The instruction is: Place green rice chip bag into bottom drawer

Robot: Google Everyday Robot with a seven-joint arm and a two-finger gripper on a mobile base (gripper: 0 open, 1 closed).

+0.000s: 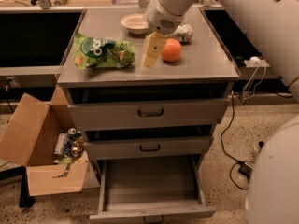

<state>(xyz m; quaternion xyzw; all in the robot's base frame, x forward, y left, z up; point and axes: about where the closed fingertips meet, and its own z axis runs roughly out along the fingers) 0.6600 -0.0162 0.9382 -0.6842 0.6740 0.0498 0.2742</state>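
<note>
The cream-coloured gripper [149,62] hangs tip-down over the middle of the cabinet top, a little above the centre of the frame. It grasps nothing that can be seen, and whether it is released or clenched I cannot tell. At the lower left of the frame an open brown cardboard box [39,171] stands on the speckled floor just beside the cabinet, with several metal cans [69,143] lying inside it. Up on the flat gray metal cabinet top [205,62], the crinkly bright green rice chip bag [103,52] lies at the left side, near the left edge and just left of the gripper but apart from it (its dark green round logo faces up). Behind the gripper, toward the back of the top, sits a small white round bowl [135,24]. Just right of the gripper rests a round orange fruit [171,50], and behind it, close by, a crushed silver can [183,32]. Below the top, the upper gray drawer [107,115] and the middle gray drawer [117,148] are shut, each with a dark handle. The bottom drawer [149,183], a wide shallow gray tray, is pulled out at the lower centre of the frame. The robot's thick white arm [243,13] crosses the upper right, and dark cables [230,139] trail across the floor at the right.
</note>
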